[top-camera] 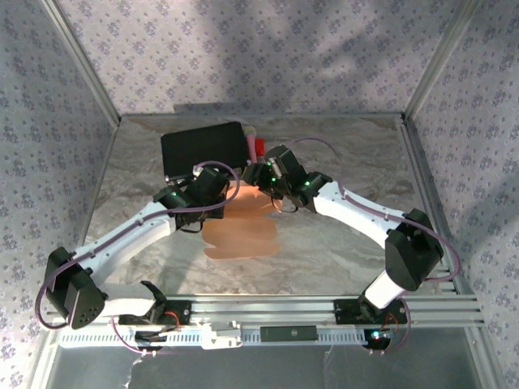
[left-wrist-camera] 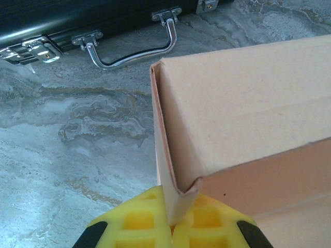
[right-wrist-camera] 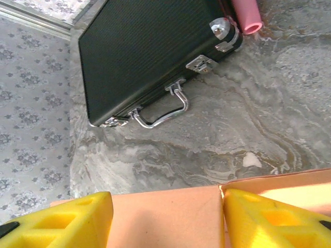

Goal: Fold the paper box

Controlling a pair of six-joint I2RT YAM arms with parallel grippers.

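At the tabletop's (top-camera: 349, 243) middle, the paper box (top-camera: 243, 237) looks light and creasable; left fingers (left-wrist-camera: 129, 223) pinch its wall edge, right fingers (right-wrist-camera: 67, 217) spread.

Top camera looking down, wrist cameras close — both see black case (right-wrist-camera: 150, 57)

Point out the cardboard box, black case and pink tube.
Light orange-tan cardboard paper box (left-wrist-camera: 243, 103), left wrist view, top panel.
Black rectangular case (right-wrist-camera: 150, 51), right wrist view, textured lid.
Pink tube (right-wrist-camera: 246, 13), right wrist view, side wall.
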